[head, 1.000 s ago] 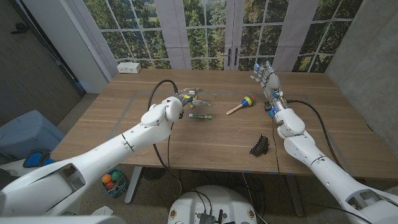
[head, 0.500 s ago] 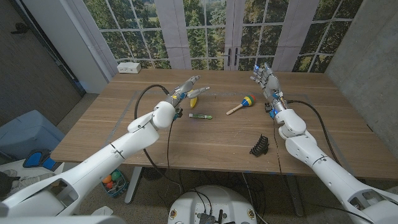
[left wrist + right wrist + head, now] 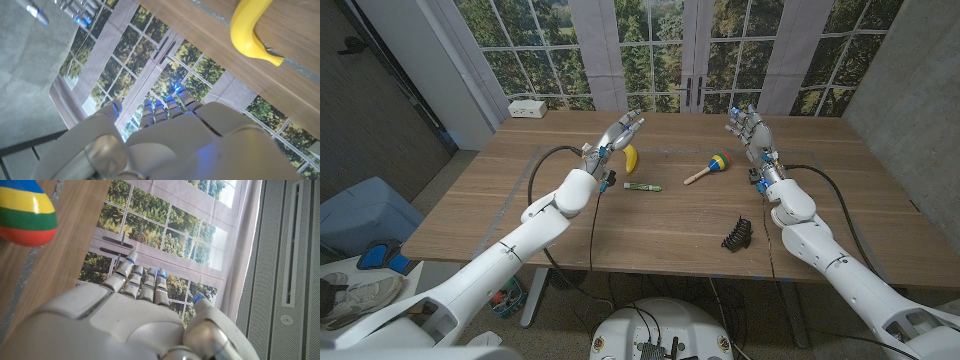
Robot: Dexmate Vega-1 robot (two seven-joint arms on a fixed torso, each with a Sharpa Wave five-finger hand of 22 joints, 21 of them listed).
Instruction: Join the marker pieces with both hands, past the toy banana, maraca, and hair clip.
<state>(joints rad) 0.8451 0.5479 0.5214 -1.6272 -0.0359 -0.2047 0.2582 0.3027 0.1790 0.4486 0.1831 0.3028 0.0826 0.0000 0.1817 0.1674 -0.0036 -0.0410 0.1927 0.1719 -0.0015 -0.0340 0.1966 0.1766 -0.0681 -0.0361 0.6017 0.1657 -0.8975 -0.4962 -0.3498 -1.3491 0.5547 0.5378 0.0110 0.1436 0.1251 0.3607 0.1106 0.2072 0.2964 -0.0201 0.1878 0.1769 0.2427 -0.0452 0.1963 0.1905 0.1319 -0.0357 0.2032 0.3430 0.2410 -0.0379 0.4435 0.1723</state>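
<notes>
Both robot hands (image 3: pixel 620 134) (image 3: pixel 744 126) beyond marker (image 3: pixel 642 187).

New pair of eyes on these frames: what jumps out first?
Both white arms stretch far over the wooden table, the left hand raised open by the yellow toy banana, the right hand open near the far edge. Between them lie the rainbow-striped maraca and a green marker piece. A black hair clip sits near the front edge by the right arm.

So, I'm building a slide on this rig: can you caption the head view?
Both hands, left and right, raised open over the table; banana, marker, maraca and hair clip lie untouched.
</notes>
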